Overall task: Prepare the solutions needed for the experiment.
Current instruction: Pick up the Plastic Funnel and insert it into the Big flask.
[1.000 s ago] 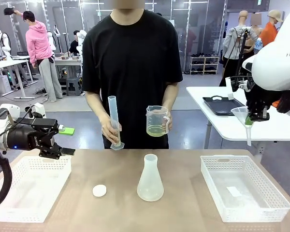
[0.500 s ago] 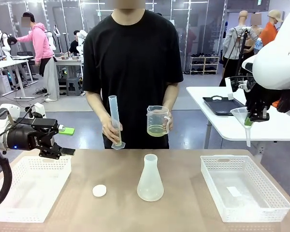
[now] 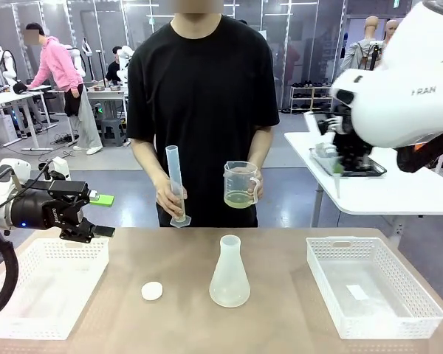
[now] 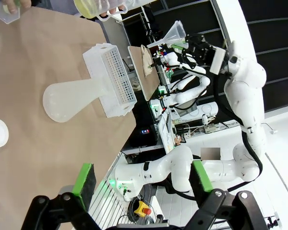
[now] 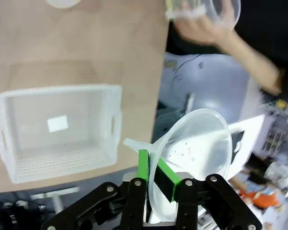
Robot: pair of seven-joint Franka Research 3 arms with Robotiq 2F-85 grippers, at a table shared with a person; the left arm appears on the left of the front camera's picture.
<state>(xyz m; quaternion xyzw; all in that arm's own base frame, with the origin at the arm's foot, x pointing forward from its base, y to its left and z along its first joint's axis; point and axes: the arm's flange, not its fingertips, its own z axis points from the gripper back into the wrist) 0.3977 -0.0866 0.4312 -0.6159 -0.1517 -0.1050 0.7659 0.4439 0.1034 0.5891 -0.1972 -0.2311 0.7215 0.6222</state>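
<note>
Solution (image 3: 238, 199) sits in the jug (image 3: 240, 175) in the person's hand (image 3: 256, 186), beyond the desk (image 3: 280, 324); flask (image 3: 229, 276) mid-desk looks empty. Right claw (image 5: 153, 173) pinches the funnel (image 5: 194, 148) rim, up high. Left claw (image 3: 102, 214) spread. Advice: keep funnel level, seat stem centred in flask neck before any pour.

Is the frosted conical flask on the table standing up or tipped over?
Upright. The frosted translucent plastic conical flask rests on its wide base on the brown table, narrow neck pointing up.
</note>
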